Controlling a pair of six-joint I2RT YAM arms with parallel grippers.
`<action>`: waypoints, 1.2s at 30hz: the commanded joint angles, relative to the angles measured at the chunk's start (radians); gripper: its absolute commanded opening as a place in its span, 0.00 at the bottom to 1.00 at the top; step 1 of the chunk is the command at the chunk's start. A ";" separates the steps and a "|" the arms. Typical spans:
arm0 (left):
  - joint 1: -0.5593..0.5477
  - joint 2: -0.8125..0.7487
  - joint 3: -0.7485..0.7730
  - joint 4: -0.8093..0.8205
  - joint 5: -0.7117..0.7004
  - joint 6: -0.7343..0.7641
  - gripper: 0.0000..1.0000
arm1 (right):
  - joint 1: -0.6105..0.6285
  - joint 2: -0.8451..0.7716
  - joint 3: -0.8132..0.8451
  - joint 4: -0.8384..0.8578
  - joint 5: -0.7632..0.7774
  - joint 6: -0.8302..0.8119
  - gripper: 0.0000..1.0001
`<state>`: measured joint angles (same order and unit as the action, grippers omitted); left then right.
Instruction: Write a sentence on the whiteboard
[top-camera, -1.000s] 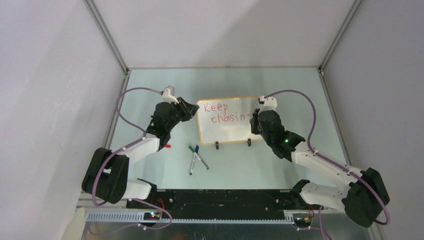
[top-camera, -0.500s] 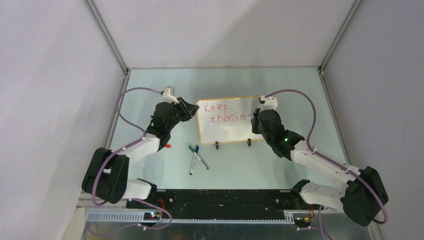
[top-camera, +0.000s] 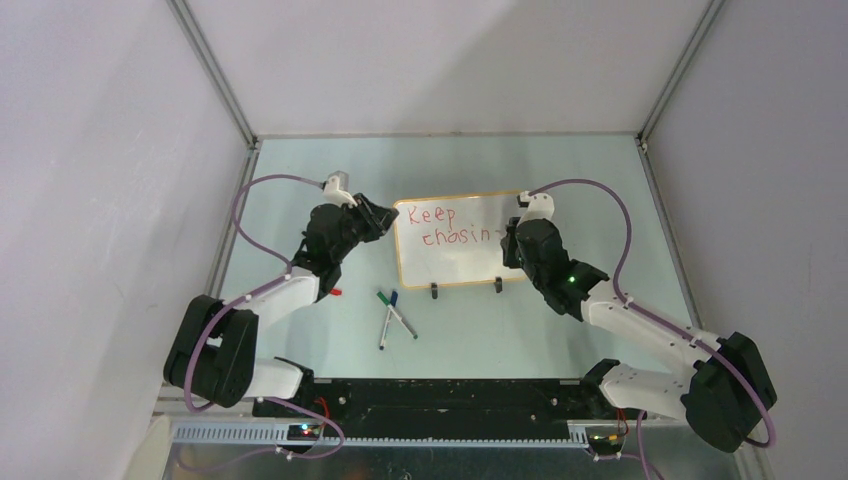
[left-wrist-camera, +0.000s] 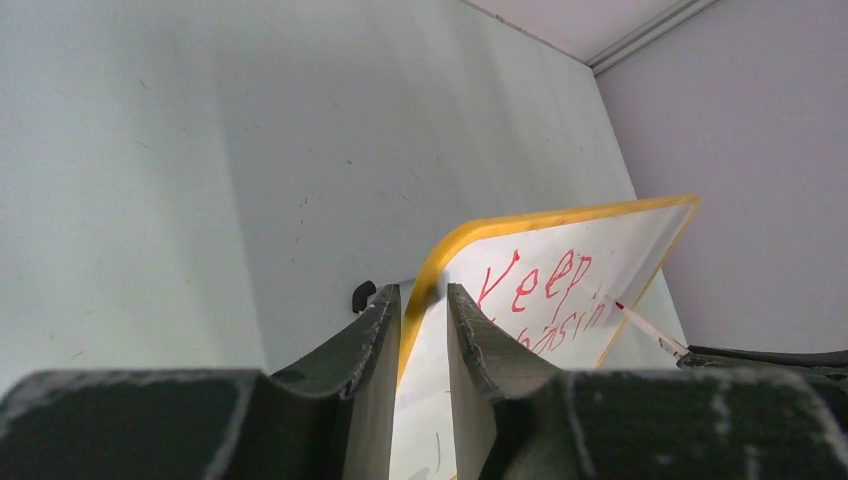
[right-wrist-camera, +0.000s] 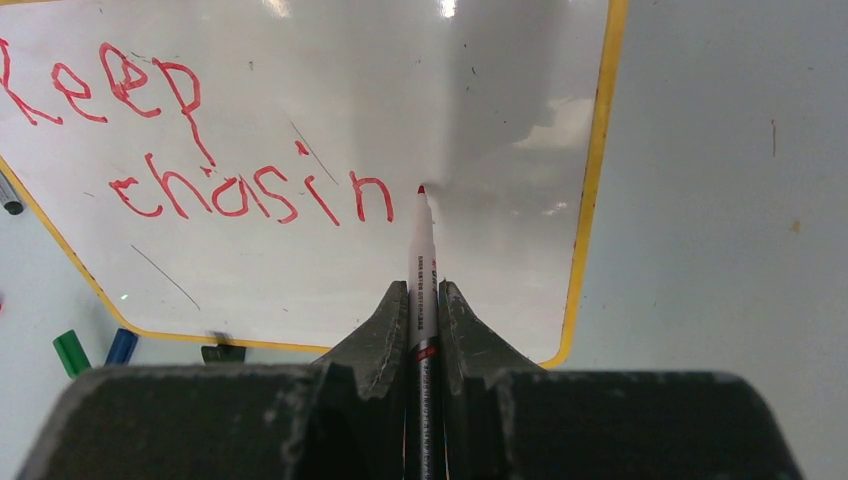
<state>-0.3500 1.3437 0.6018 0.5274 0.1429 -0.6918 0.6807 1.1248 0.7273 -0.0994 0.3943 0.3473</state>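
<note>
**A:** Where do things stand?

**B:** The small glossy white whiteboard with a thin orange-yellow frame (top-camera: 460, 262) is mid-table on the pale green table top (top-camera: 450, 160), between the two arms, with its black clip feet at the near edge. The red handwritten sentence (right-wrist-camera: 232, 196) reads "Keep", with "chasin" beneath it.

**A:** And the grips?

**B:** The left gripper (left-wrist-camera: 422, 300) has its fingers a little apart and pinches the board's left frame near the far corner. The right gripper (right-wrist-camera: 423, 290) is clamped tight on a slim white red-tipped marker (right-wrist-camera: 422, 240). The marker's tip is just right of the "n". I cannot tell whether it touches the board.

**A:** So the "g" comes next, I'd say.

**B:** Likely. Set the tip down lightly, a letter's gap right of the "n". Match the bowl to the other letters, then hook the tail toward the near edge. Room for a few letters remains before the right frame, so the letter need not be narrow. The left pinch should hold firm or the board may skid. Start the last word back at the left, and lift clear of the wet ink.
</note>
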 joint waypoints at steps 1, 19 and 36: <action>0.008 -0.008 0.008 0.047 0.008 -0.008 0.28 | -0.005 0.012 0.023 0.023 0.000 0.008 0.00; 0.007 -0.009 0.006 0.046 0.007 -0.008 0.28 | -0.006 0.043 0.045 0.009 -0.036 -0.003 0.00; 0.007 -0.009 0.007 0.042 0.007 -0.006 0.29 | -0.004 0.025 0.044 -0.044 0.004 -0.001 0.00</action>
<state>-0.3500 1.3437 0.6018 0.5388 0.1429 -0.6922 0.6792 1.1561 0.7315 -0.1169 0.3588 0.3466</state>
